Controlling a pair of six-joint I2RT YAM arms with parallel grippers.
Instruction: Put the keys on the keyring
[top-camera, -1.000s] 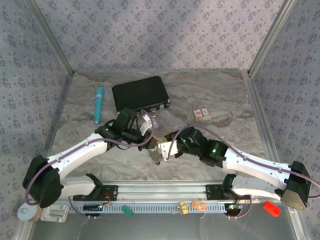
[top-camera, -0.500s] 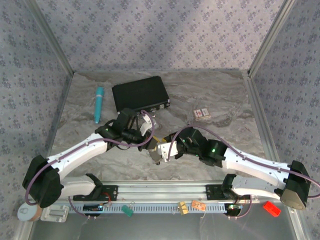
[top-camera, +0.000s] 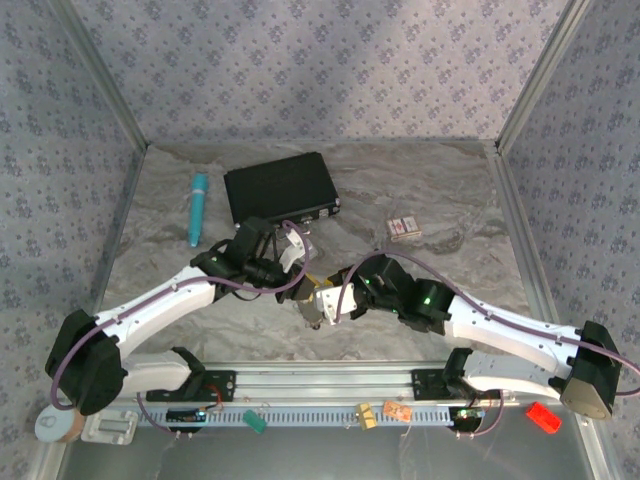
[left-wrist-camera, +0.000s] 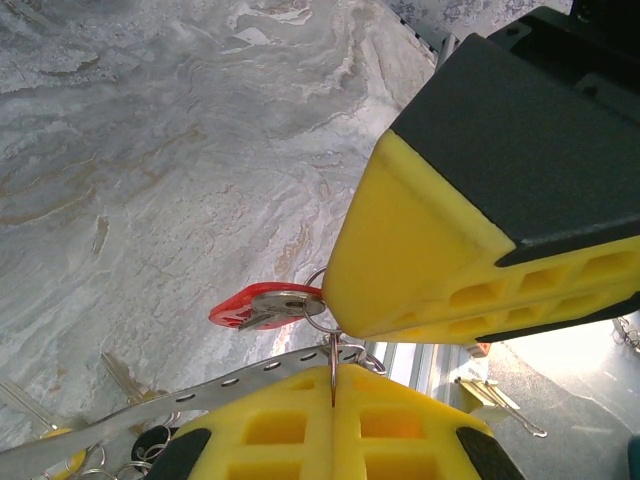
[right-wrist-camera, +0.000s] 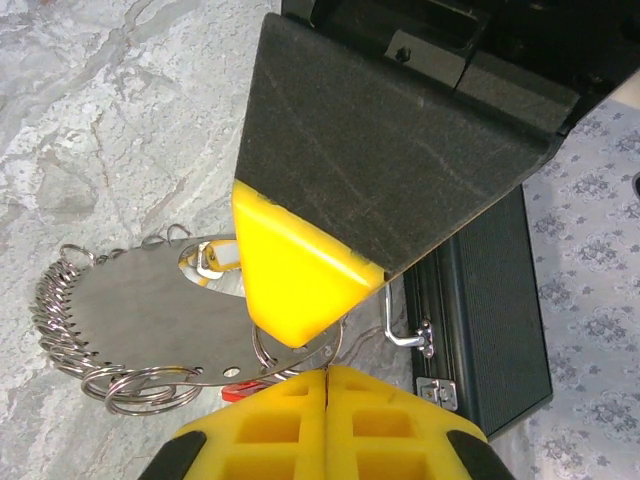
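The keyring (right-wrist-camera: 140, 310) is a flat, round silvery disc with several wire rings (right-wrist-camera: 60, 315) along its rim, held well above the table between both grippers. Seen edge-on in the left wrist view, the keyring (left-wrist-camera: 200, 388) looks like a perforated strip. My left gripper (left-wrist-camera: 334, 378) (top-camera: 300, 284) is shut on a thin wire ring at the disc's rim. A silver key with a red tag (left-wrist-camera: 252, 305) hangs from a linked ring. My right gripper (right-wrist-camera: 326, 376) (top-camera: 323, 301) is shut on that linked ring. More keys (left-wrist-camera: 125, 375) hang from the disc's other rings.
A black case (top-camera: 280, 188) with a metal latch (right-wrist-camera: 405, 335) lies just behind the grippers. A teal pen (top-camera: 198, 208) lies at the back left and a small patterned box (top-camera: 404, 229) at the right. The table's rail (top-camera: 320, 380) runs along the near edge.
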